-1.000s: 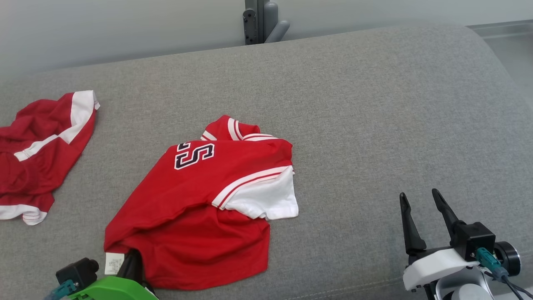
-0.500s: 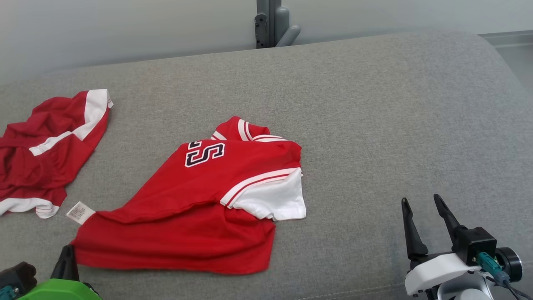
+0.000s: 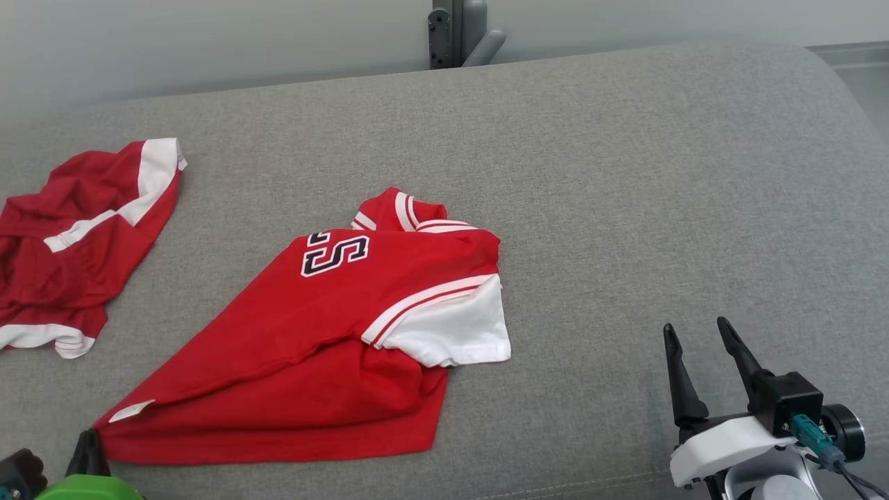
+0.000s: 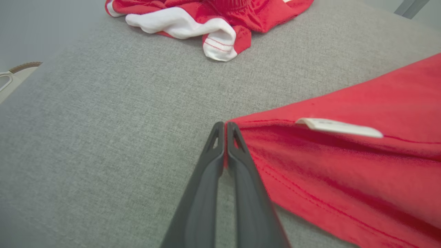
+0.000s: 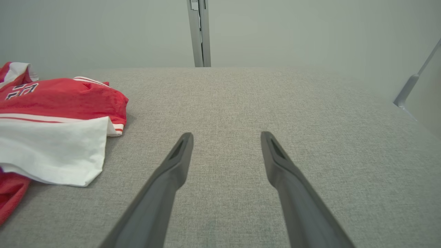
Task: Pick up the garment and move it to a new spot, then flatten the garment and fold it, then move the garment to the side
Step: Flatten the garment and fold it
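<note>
Surroundings: grey cushion (image 3: 625, 173) covers most of the head view. Second garment (image 3: 76, 236), red with white bands, is crumpled at the left edge. It sits well apart from the jersey (image 3: 333, 333), with bare cushion between them. Grey metal post (image 3: 462, 31) at top centre, behind the cushion's far edge, against a pale wall (image 3: 208, 48). From the right gripper (image 3: 695, 324) across to the jersey it's just bare cushion.

Jersey: red, centre-left of the head view, lying on the cushion and partly doubled over itself. Dark lettering (image 3: 333, 253) with a white outline near its upper end. Striped collar trim (image 3: 403, 208) pokes out above that. White sleeve (image 3: 451, 333) with a red/white stripe band lies on top at the right side. The lower-left corner comes to a stretched point, with creases running toward it. White care label (image 3: 130, 410) is just inside that corner.

Left gripper (image 3: 89, 444): bottom-left corner of the head view, fingers pressed together on the jersey's pointed corner. The left wrist view shows red fabric squeezed between them.

Right gripper: lower right of the head view, fingers spread wide with nothing between them. It is over bare cushion, well right of the sleeve.
</note>
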You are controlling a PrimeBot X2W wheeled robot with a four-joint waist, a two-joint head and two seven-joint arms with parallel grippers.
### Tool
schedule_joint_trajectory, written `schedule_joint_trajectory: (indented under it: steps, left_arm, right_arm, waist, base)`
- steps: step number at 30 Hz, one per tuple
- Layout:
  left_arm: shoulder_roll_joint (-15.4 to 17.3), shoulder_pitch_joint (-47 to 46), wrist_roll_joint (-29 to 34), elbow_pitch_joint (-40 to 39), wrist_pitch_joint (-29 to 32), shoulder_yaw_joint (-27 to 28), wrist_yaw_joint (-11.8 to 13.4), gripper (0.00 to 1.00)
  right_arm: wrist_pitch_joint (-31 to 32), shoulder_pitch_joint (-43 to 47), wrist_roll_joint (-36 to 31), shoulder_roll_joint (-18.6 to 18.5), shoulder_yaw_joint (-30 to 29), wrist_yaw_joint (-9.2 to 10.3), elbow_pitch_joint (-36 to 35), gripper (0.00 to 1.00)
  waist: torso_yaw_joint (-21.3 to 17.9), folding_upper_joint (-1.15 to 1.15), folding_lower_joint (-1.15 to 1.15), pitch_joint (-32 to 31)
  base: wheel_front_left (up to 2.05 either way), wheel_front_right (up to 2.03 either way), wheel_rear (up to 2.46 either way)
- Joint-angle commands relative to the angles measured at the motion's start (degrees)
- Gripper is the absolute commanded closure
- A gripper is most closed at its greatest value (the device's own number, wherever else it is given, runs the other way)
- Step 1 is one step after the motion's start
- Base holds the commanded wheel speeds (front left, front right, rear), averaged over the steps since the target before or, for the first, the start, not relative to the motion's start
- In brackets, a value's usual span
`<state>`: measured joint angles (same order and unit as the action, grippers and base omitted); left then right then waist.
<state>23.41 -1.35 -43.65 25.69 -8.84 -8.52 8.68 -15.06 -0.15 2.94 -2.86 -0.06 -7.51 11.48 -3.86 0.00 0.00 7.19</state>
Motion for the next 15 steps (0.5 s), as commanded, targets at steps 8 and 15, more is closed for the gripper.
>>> schedule_joint_trajectory:
  steps: [8,15]
  left_arm:
    - [-3.03,0.86,-1.62,5.86,-4.77,2.41,-0.3,0.0]
    - [-6.49,5.57,5.43,-1.56,-6.37,8.56,1.37,0.0]
  right_arm:
    - [-0.19,-0.48,-0.73,-0.08,-1.02,0.04,-0.45,0.0]
    - [-0.19,0.36,-1.55,-0.06,-3.07,0.03,-1.59,0.0]
  waist:
    - [-1.64,0.0,0.0,0.4]
    - [-1.35,0.0,0.0,-0.76]
  base:
    - [0.0,0.0,0.0]
    - [0.0,0.0,0.0]
